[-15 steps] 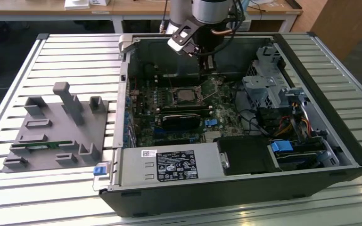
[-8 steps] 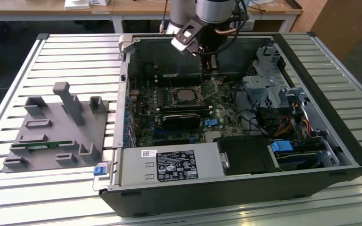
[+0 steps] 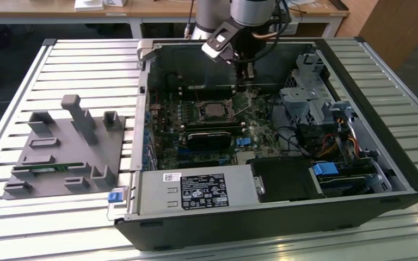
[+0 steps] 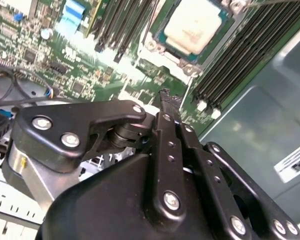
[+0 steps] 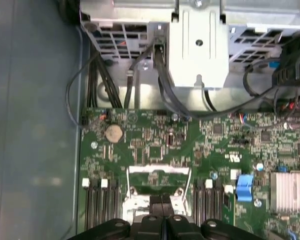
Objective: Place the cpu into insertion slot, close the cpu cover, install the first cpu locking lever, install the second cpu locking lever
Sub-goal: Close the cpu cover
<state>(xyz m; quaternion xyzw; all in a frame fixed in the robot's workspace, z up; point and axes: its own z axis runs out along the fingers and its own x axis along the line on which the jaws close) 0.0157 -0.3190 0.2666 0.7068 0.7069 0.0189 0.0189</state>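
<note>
Cpu (image 4: 192, 25), pale silver top up, lies flat inside the slot (image 4: 165, 58) on the green board (image 5: 150, 135); in the second wrist view we see it just beyond the fingertips. In the exterior view the slot sits a little above and left of the frame's centre, inside the open case (image 3: 267, 225), which lies on the slatted table (image 3: 63, 228).

The cover (image 5: 159, 170) is not down on the chip. In the first wrist view it stands tilted up, with board showing through its window. A thin wire lever (image 5: 128, 181) rises at one side of it and a second lever (image 5: 190, 180) at the other, both lifted.

The fingers (image 4: 165, 117) are pressed together with no gap that we can make out, and they hold nothing. They hang from the arm (image 3: 249, 13) at the upper middle of the exterior view, pointing down into the case, with their tips near the slot's upper right corner in that view.

Long black memory slots (image 4: 122, 25) flank the slot. A grey fixture (image 3: 63, 147) rests on the table at the exterior view's left, close beside the case.
</note>
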